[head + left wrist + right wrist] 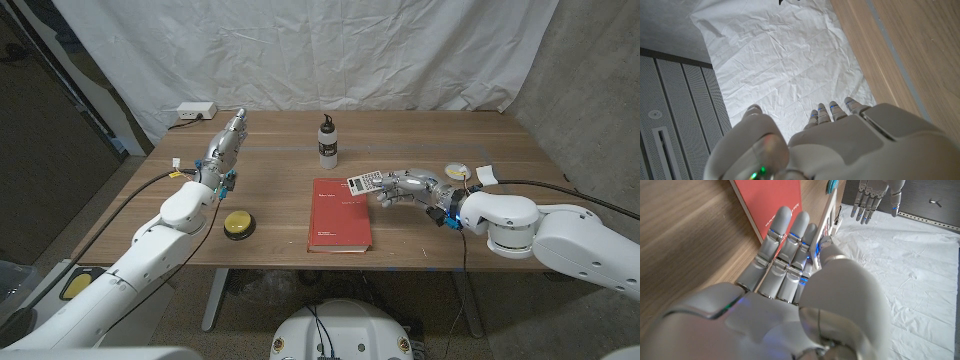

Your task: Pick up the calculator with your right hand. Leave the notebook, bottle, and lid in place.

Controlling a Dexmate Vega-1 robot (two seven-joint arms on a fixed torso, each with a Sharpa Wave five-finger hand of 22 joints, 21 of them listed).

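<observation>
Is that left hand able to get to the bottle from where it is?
Probably yes: the left hand is raised and empty, and only bare table lies between it and the bottle.

No text can be read: the red notebook [338,215] beside the right hand [405,187] carries small pale lettering, too blurred to make out.

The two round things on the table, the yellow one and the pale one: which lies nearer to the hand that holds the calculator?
The pale lid, just behind the right hand holding the calculator. The yellow button lies across the red notebook, by the left arm.
</observation>
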